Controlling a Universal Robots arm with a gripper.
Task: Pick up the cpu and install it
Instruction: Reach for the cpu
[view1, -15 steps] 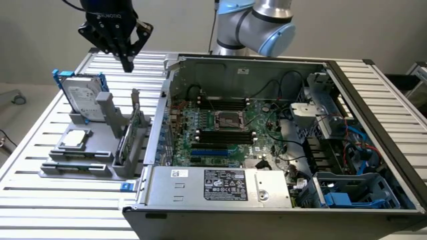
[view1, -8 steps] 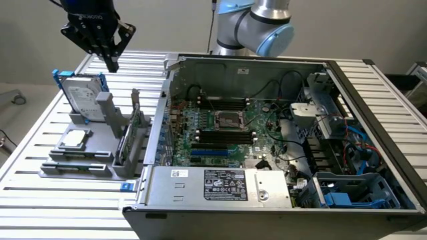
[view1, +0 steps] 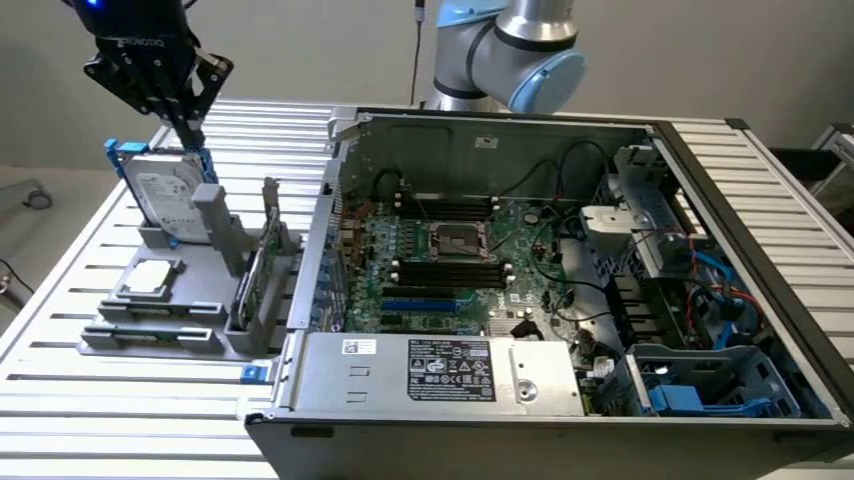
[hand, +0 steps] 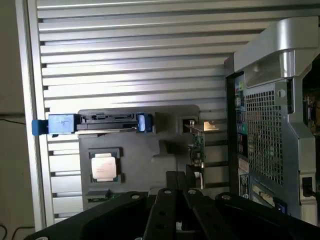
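The cpu (view1: 150, 277), a small square chip with a pale silver top, lies flat in a recess of the grey fixture (view1: 200, 330) on the exterior view's left. The wrist view looks down on the cpu (hand: 104, 166) in that same recess. My gripper (view1: 191, 130) hangs above the back of the fixture, over the upright hard drive (view1: 171, 205), well above and behind the cpu. Its fingers are shut together with nothing between them, and the gripper (hand: 176, 176) is also seen in the wrist view. The dark metal-framed socket (view1: 461, 241) sits in the middle of the motherboard.
The open computer case (view1: 667, 135) takes up the middle and the exterior view's right, with its power supply (view1: 441, 368) along the front. A card (view1: 274, 250) stands upright in the fixture beside the case wall. Everything rests on a slatted metal table (view1: 80, 400).
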